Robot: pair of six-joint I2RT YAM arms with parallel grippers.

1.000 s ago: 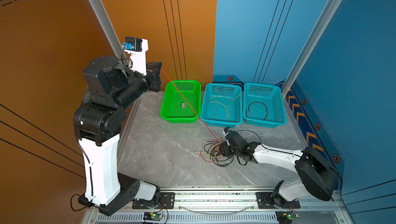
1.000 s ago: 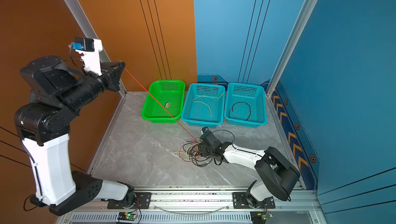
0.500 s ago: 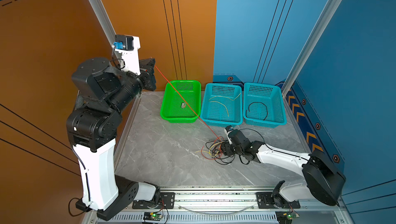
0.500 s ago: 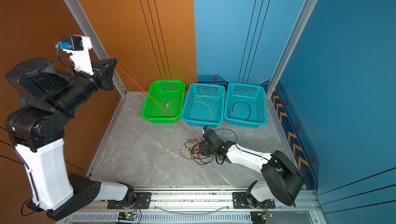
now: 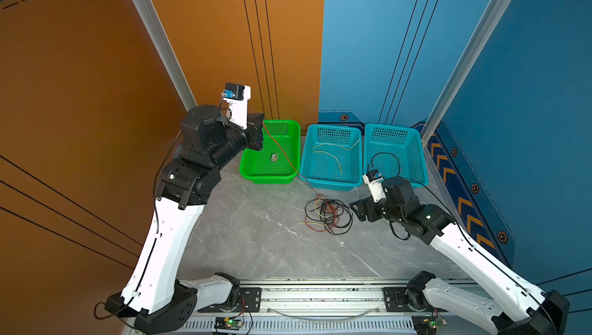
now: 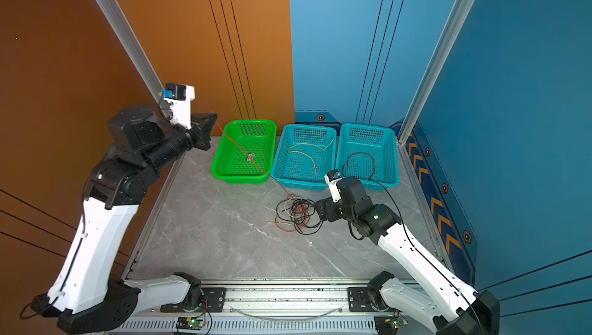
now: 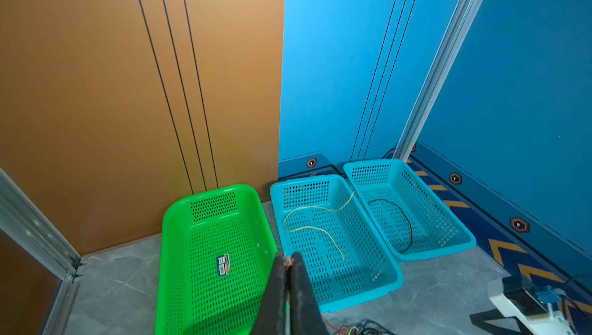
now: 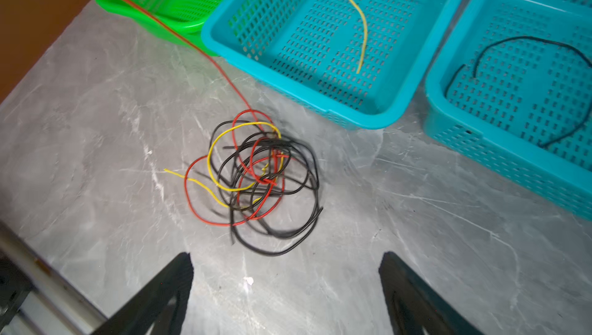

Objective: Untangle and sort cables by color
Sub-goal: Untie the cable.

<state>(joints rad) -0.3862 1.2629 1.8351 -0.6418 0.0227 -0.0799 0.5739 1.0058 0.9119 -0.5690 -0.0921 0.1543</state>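
A tangle of red, yellow and black cables [image 5: 326, 213] [image 8: 256, 176] lies on the grey table in front of the baskets. My left gripper [image 5: 262, 121] [image 7: 288, 258] is raised beside the green basket's far left corner, shut on the end of a red cable [image 5: 282, 154] [image 8: 179, 37]. That cable slopes down across the green basket [image 5: 269, 179] into the tangle. My right gripper [image 5: 355, 211] [image 8: 286, 263] stands open and raised just right of the tangle, nothing between its fingers. One yellow cable [image 7: 315, 227] lies in the middle teal basket [image 5: 330, 183] and one black cable [image 5: 386, 153] in the right teal basket [image 5: 392, 127].
The three baskets stand in a row along the back wall. The green one holds only a small sticker [image 7: 223, 265]. Orange and blue walls close in the table at the left, back and right. A metal rail [image 5: 320, 298] runs along the front edge.
My left gripper has moved right and down toward the green basket, still holding the red cable. My right gripper has drawn back to the right off the tangle and opened wider.
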